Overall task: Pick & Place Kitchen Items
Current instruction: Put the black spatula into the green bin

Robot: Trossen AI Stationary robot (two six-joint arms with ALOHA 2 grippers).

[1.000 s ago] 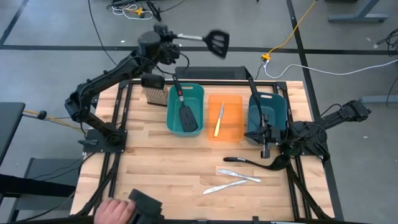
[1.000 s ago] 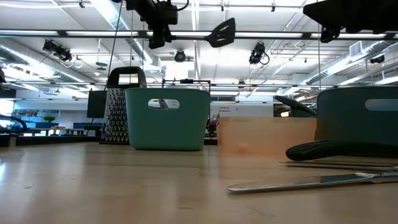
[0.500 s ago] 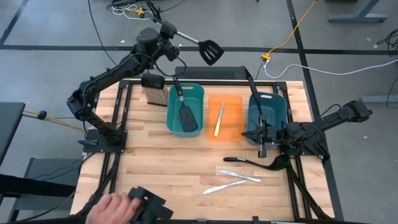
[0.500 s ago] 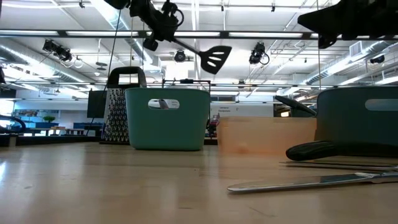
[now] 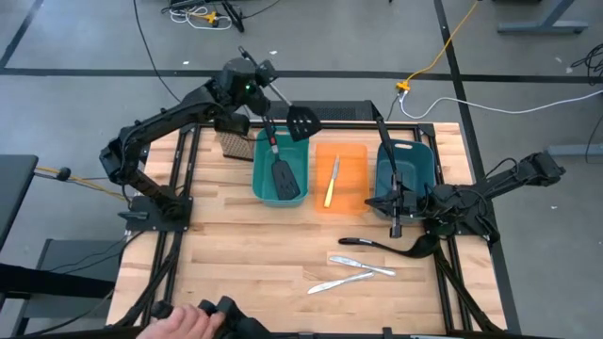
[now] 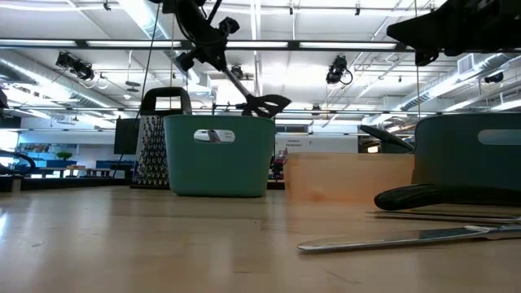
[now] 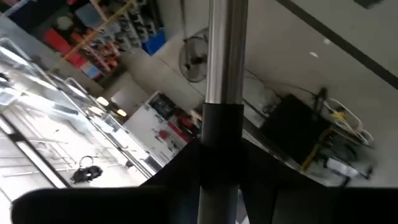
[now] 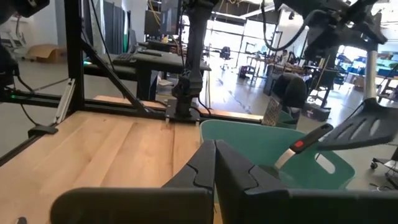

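My left gripper point(image 5: 251, 83) is raised over the table's far edge and shut on a black slotted spatula with a steel handle. The spatula's head point(image 5: 301, 121) hangs slanting down over the far rim of the left teal bin point(image 5: 261, 185), as the low view point(image 6: 265, 104) also shows. A red-and-black-handled spatula point(image 5: 279, 166) lies in that bin. A yellow-handled knife point(image 5: 331, 183) lies in the orange bin point(image 5: 352, 179). My right gripper point(image 5: 397, 226) is shut and empty, raised in front of the right teal bin point(image 5: 426, 168). A black ladle point(image 5: 391, 247) and two silver knives point(image 5: 363, 266) lie on the table. My left gripper pinches the spatula's steel handle point(image 7: 225, 56) between its two fingers, on the upper part away from the head. The fingers lie across the handle. The spatula is lifted clear and tilts head-down toward the left teal bin point(image 6: 232, 77).
A metal box grater with a black top point(image 5: 236, 139) stands left of the left teal bin. A ladle handle point(image 5: 384, 141) sticks out of the right teal bin. A person's hand point(image 5: 184, 322) holds a black object at the table's near left edge.
My left gripper has come down and toward the left teal bin and has tipped. The spatula has swung from level and high to slanting head-down over the bin's far rim. The person's hand at the near edge has shifted.
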